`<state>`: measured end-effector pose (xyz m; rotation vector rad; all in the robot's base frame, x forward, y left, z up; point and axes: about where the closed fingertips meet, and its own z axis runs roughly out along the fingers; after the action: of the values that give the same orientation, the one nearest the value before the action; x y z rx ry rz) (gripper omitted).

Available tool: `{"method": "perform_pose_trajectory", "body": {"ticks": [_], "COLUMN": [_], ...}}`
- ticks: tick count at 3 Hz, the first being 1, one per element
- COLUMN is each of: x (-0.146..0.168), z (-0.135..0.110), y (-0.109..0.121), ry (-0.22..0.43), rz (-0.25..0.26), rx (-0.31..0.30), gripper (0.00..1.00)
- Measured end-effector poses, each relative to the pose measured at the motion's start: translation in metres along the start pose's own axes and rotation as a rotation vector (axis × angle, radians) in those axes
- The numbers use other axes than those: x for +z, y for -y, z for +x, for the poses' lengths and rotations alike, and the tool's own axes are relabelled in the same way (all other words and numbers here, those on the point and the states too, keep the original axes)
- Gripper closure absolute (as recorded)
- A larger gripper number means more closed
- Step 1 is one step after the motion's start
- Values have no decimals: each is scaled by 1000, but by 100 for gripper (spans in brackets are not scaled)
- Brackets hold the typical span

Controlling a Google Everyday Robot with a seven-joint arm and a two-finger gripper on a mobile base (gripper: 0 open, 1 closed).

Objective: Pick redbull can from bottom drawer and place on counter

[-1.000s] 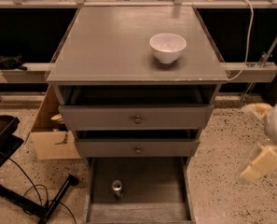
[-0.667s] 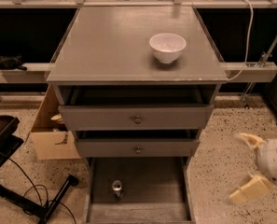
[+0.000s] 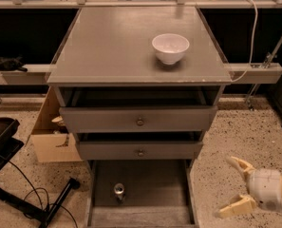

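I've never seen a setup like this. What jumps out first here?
A white bowl sits on the grey counter, toward its right rear. Below, the bottom drawer stands open with a small redbull can upright at its left. At lower right, the pale gripper hangs beside the cabinet, fingers spread, holding nothing.

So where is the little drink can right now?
The redbull can stands upright in the open bottom drawer, left of its middle, low in the camera view. The open gripper is at lower right over the floor, apart from it.
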<state>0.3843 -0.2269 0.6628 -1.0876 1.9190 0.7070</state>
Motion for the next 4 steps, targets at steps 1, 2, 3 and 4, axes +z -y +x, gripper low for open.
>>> {"method": "perform_pose_trajectory", "body": {"ticks": [1,2,3,4], "x": [16,20,34,86], "z": [34,40,42,56], "y": [13,13,14,27], "ry": [45,51,55,102], "rz": [-20,-28,-21,-28], "rx": [85,96,68,-11], "gripper": [0,0,0,0]}}
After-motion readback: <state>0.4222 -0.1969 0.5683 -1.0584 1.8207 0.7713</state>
